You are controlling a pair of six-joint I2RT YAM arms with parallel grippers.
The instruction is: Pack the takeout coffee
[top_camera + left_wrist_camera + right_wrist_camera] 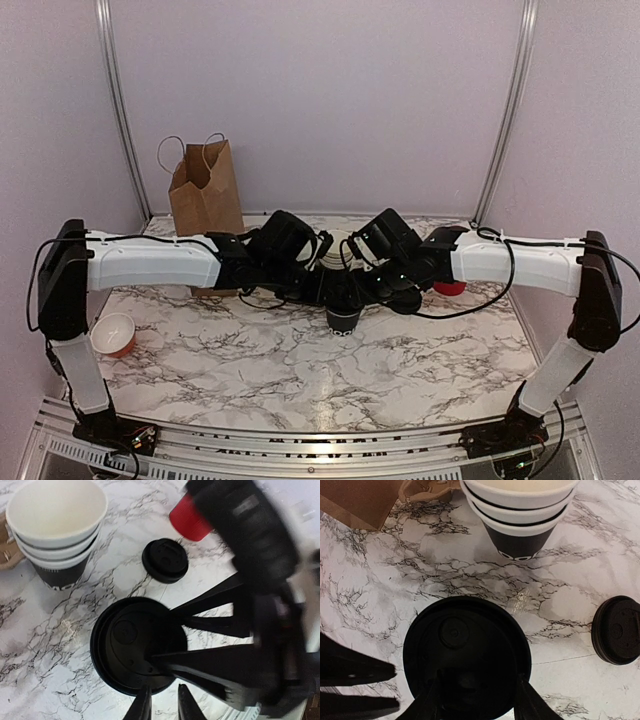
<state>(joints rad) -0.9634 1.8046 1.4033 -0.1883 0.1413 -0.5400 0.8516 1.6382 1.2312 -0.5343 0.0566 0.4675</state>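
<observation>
The marble-pattern table carries every item. The brown paper bag stands upright with its handles up, beyond the left gripper and off to its left, well apart from it. The stack of lidless white-rimmed cups stands straight ahead of the right gripper, just past the takeout coffee. The takeout coffee stands upright on the table with its lid on, at the centre where the two grippers meet. The right gripper is over it, not clamped on it: the jaws stand part-way apart, both fingers over the lidded top. The left gripper's jaws stand a narrow gap apart with only table showing between them. Its fingertips sit just beside the cup, to the right gripper's left; contact with the rim cannot be determined. A small orange-sided cup sits far to the left of the left gripper. A red ribbed item lies behind the right gripper, partly hidden. The loose black lid lies flat to the right gripper's right, apart from the coffee.
</observation>
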